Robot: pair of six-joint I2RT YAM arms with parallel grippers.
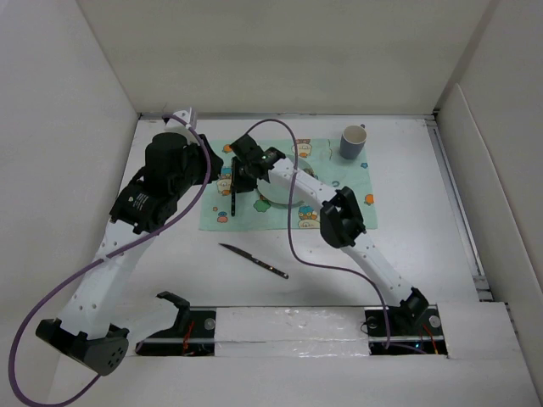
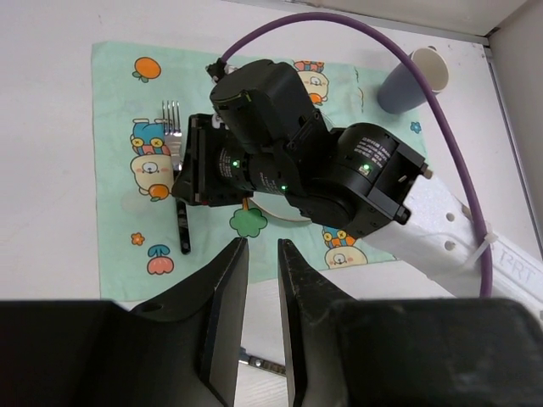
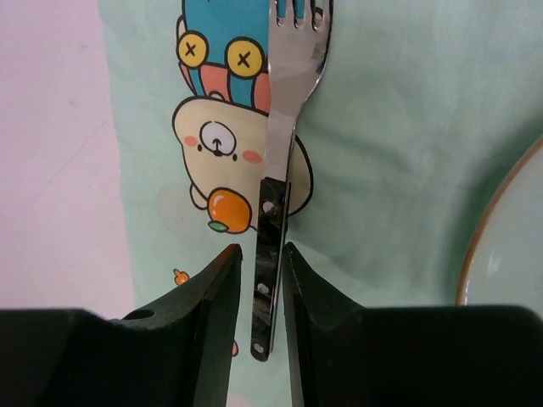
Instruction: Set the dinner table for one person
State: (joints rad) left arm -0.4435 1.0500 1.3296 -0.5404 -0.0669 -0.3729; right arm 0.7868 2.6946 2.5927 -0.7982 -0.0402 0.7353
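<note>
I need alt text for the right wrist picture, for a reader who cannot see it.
A fork lies on a mint-green cartoon-printed placemat, its black handle between the nearly closed jaws of the right gripper; whether they grip it cannot be told. A plate's edge shows at the right, the white dinner table at the left.

Back wall [image 1: 288,51]: plain white panel on my feed, unmarked.
Left wall [image 1: 51,127]: white, same finish.
Right wall [image 1: 501,153]: white panel (a slanted edge crosses it).
Table [image 1: 170,271]: matte white.
Rail [image 1: 456,203]: grey metal, along the table's right edge.
Light: even and soft; I see only faint shadows.
</note>
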